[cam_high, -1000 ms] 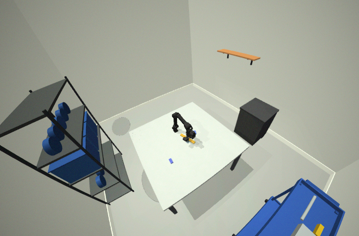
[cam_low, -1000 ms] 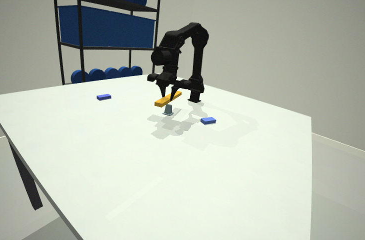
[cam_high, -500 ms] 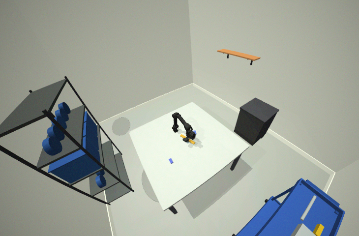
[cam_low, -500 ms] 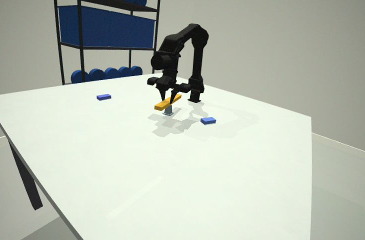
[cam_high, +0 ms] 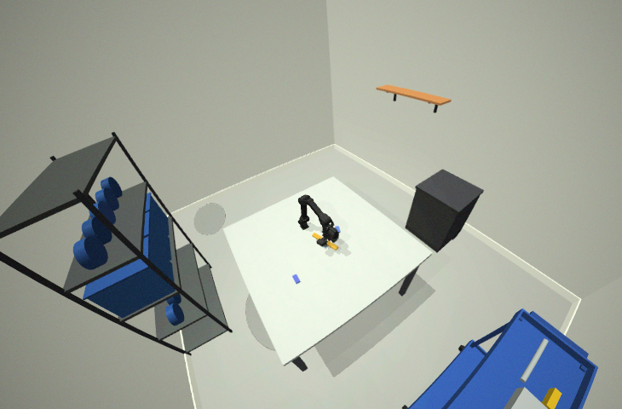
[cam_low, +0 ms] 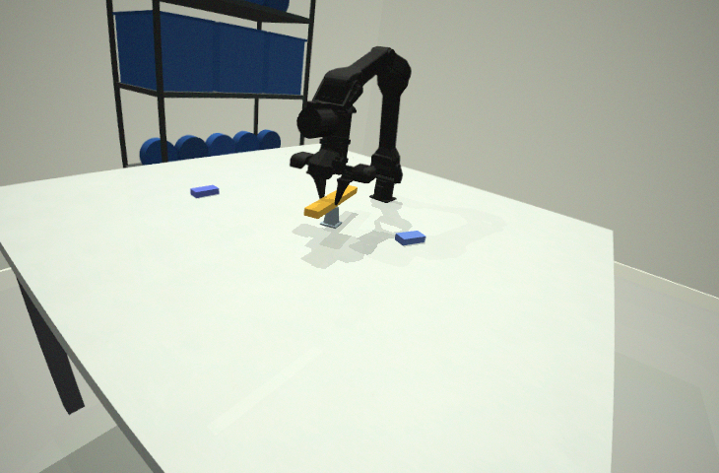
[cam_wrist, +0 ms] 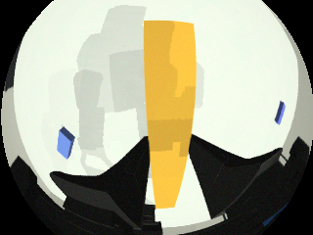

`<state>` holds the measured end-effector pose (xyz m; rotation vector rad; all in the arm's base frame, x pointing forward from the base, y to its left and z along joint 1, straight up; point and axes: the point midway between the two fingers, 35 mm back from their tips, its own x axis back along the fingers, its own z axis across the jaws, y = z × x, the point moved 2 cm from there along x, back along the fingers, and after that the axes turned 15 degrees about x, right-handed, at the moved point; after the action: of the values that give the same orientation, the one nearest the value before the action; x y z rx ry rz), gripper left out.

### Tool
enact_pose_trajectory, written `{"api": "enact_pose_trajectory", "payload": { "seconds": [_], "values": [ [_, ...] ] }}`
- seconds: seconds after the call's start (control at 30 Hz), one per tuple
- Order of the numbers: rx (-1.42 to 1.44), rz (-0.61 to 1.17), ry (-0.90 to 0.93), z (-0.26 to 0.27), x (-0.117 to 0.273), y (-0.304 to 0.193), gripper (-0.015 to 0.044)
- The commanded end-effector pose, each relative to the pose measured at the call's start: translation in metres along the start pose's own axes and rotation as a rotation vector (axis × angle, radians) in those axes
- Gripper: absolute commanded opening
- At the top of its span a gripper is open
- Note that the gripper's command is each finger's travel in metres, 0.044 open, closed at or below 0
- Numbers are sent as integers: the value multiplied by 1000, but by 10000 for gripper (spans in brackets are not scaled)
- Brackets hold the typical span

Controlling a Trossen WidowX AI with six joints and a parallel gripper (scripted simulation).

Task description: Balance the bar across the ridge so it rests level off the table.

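An orange-yellow bar (cam_high: 332, 245) (cam_low: 315, 209) (cam_wrist: 163, 64) is held about level above the table (cam_high: 321, 298) (cam_low: 371, 334). My gripper (cam_low: 329, 200) (cam_wrist: 168, 139) is shut on the bar near its middle, one finger on each side. The small grey-blue ridge (cam_low: 331, 216) stands on the table directly below the bar's middle. The bar's underside appears at the ridge's top in the exterior view; I cannot tell whether they touch. The ridge is hidden beneath the bar in the wrist view. Both bar ends are off the table.
One blue block (cam_high: 296, 279) (cam_low: 204, 191) lies on the table some way off to one side. Another blue block (cam_high: 337, 228) (cam_low: 410, 237) lies on the opposite side, nearer the arm. A rack, a dark cabinet and a blue cart stand beyond the table.
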<state>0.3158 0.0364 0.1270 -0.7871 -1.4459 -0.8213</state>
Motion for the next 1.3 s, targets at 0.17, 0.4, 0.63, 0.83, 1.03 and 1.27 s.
{"api": "enact_pose_trajectory", "payload": {
  "seconds": [0.17,0.4,0.63,0.83,1.03,1.27],
  "values": [
    [-4,1,-1,0,-1,0,0],
    [-4,1,-1,0,-2,0,0],
    [-4,1,-1,0,-2,0,0],
    [-4,1,-1,0,-3,0,0],
    [-4,1,-1,0,-3,0,0],
    [-4,1,-1,0,-4,0,0]
  ]
}}
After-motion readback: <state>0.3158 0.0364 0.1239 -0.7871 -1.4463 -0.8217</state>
